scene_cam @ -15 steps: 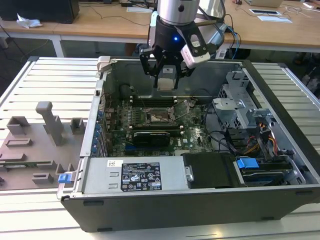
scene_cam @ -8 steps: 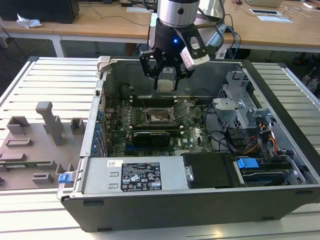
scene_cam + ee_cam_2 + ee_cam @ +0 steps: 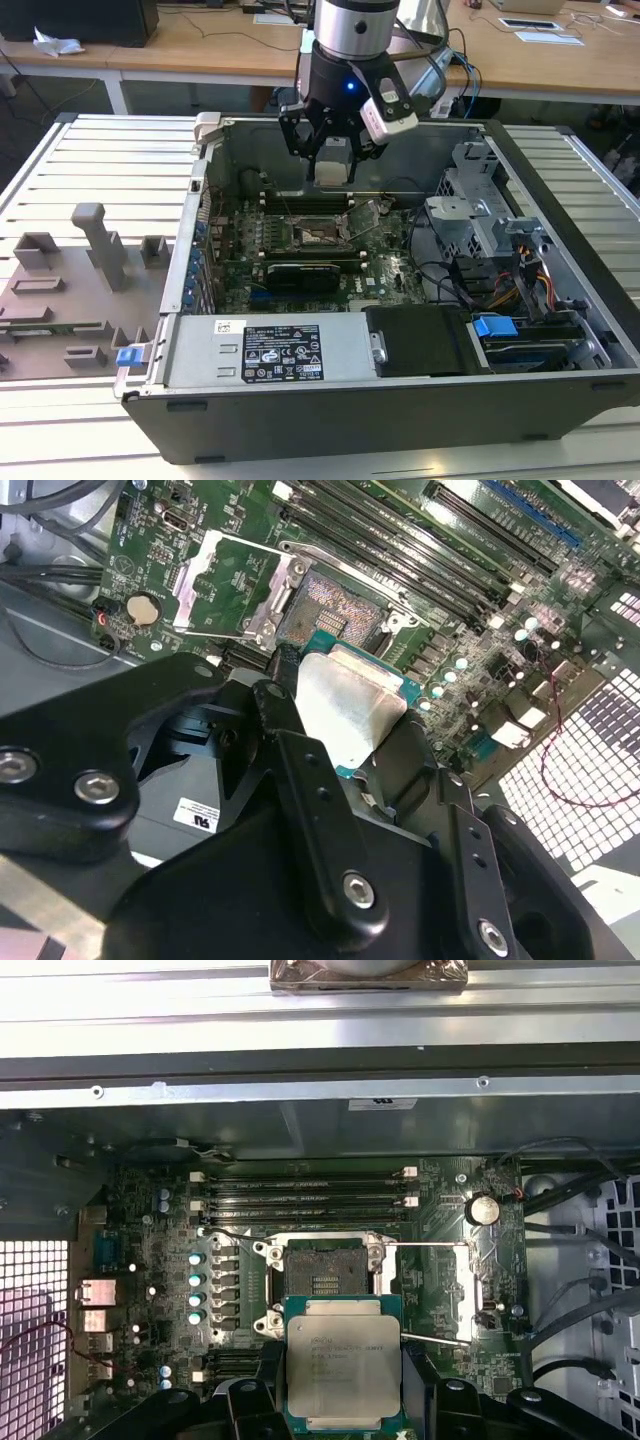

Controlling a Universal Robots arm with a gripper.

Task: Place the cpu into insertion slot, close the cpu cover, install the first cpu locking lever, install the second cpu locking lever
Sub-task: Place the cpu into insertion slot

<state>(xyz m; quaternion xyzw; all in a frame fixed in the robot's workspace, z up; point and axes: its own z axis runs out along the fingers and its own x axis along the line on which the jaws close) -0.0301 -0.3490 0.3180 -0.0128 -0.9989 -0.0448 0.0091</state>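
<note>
- You have the slatted metal table [image 3: 100, 150] under everything. Grey fixture blocks [image 3: 95, 240] stand on it at the exterior view's left.
- On the table lies the computer case [image 3: 350, 420], its upper side open, so you look down into it.
- The green motherboard [image 3: 235, 255] covers the case floor towards the exterior view's left. The drive cage [image 3: 480, 215] and loose cables take up the right.
- The power supply [image 3: 270, 350], a grey box with a white label, sits along the near wall of the case.
- Your gripper [image 3: 333, 160] hangs inside the case above the far part of the motherboard. Its black fingers [image 3: 300, 780] are closed to the chip's width and pinch the chip by two opposite edges.
- The black graphics card [image 3: 300, 275] lies just on the near side of the socket.
- Long memory slots [image 3: 310, 1185] run across the motherboard on the far side of the socket.
- The cover [image 3: 190, 585], a thin silver frame with a big square cut-out, stands open beside the socket on the exterior view's right.
- The socket [image 3: 325, 1280] is uncovered, and you can see its dark centre inside the grey metal rim.
- The chip [image 3: 343, 1373] is in the gripper, up in the air and not seated, with its pale metal top towards the wrist cameras. In the first wrist view it overlaps one edge of the socket's rim.
- A round coin battery [image 3: 481, 1208] sits on the motherboard just past the cover.
</note>
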